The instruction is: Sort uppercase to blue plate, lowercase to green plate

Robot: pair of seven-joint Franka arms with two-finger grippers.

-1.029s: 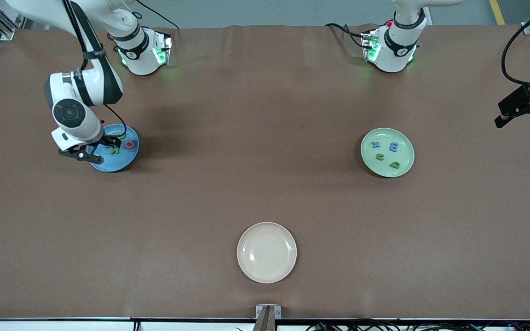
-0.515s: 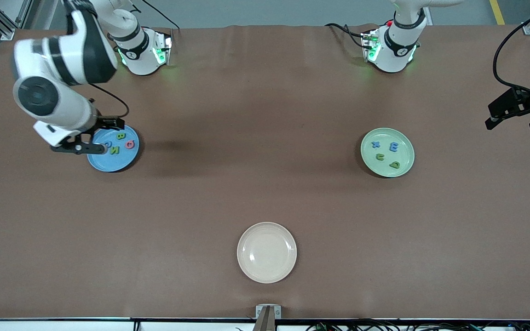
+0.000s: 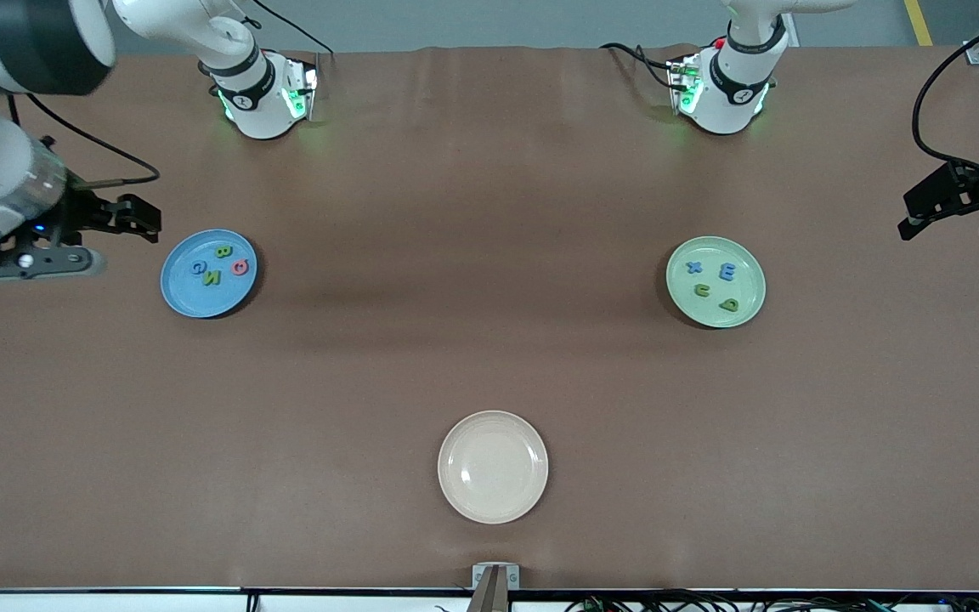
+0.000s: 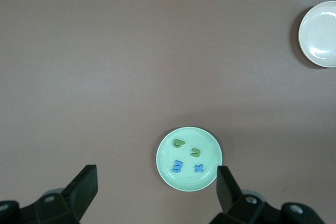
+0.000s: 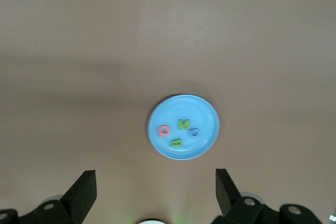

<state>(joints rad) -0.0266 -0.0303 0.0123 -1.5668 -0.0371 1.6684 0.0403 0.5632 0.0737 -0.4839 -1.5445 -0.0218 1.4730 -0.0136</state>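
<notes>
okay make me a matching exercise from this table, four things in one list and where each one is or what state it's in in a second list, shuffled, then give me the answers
Things
1. red Q
2. blue m
3. cream plate
4. right gripper

Places or states
A. on the green plate
B. open, holding nothing, high over the table at the right arm's end
C. on the blue plate
D. nothing on it, nearest the front camera

Pairs: 1-C, 2-A, 3-D, 4-B

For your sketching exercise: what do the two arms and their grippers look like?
Both arms have glossy white shells with black joint bands, green lights at the bases and black cables. The right gripper and left gripper are black, each with two fingers.
</notes>
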